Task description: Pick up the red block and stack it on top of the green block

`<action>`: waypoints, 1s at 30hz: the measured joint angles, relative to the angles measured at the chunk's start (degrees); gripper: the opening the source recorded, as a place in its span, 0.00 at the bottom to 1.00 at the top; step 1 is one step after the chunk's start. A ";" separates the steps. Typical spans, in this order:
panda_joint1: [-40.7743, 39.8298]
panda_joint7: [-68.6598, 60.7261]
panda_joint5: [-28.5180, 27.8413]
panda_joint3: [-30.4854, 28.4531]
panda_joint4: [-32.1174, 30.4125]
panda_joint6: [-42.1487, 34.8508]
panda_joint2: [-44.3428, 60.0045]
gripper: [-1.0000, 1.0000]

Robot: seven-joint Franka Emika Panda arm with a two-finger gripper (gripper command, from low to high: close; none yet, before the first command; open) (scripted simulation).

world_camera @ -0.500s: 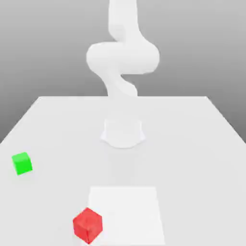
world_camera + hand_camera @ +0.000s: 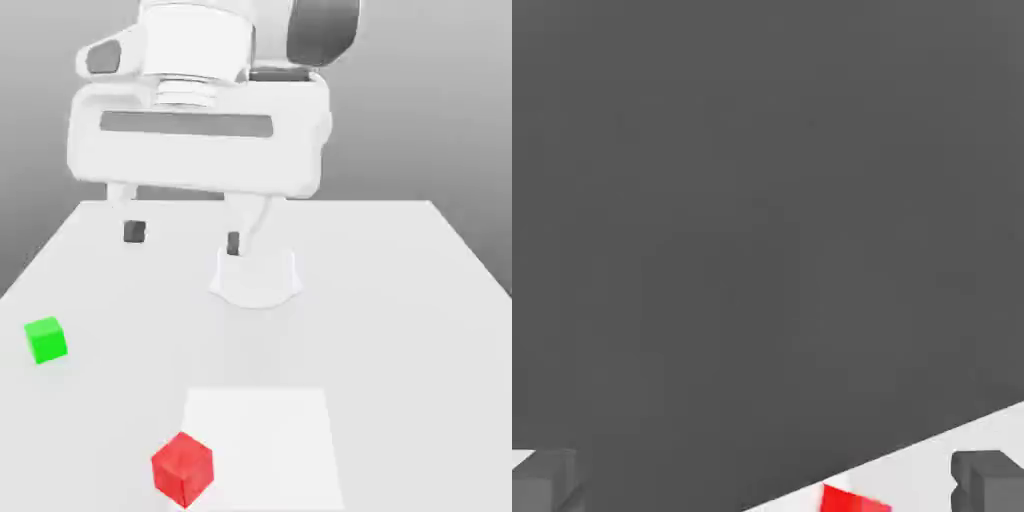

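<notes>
You're at the approach step: gripper [image 2: 183,237] spread wide and empty, high above table [image 2: 400,330]; descend onto red block [image 2: 182,468] (green block [image 2: 45,339] waits well apart).

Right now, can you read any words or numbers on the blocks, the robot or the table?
There are none to read.
The red block: plain faces, no writing.
The green block: plain faces, no writing.
The tool and the white table: no label, brand, number or sign.

white gripper [image 2: 182,238], dark fingertip pads [image 2: 134,232]
</notes>
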 joint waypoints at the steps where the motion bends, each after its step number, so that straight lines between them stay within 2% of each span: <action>1: -0.24 0.96 -0.04 -0.17 -0.39 0.80 2.07 0.50; 9: -2.04 6.46 2.60 -1.18 -3.57 7.33 18.51 0.50; 14: -2.00 7.18 2.84 -1.50 -2.63 15.24 28.86 0.50; 15: -1.99 7.28 2.69 -1.53 -2.41 16.46 30.33 0.00; 22: -2.05 7.36 2.63 -1.48 -2.41 16.57 30.40 0.00; 27: -2.52 6.73 3.06 -1.39 -3.89 9.20 21.56 0.00; 30: -7.45 1.34 2.20 -5.53 -6.55 7.87 17.66 0.00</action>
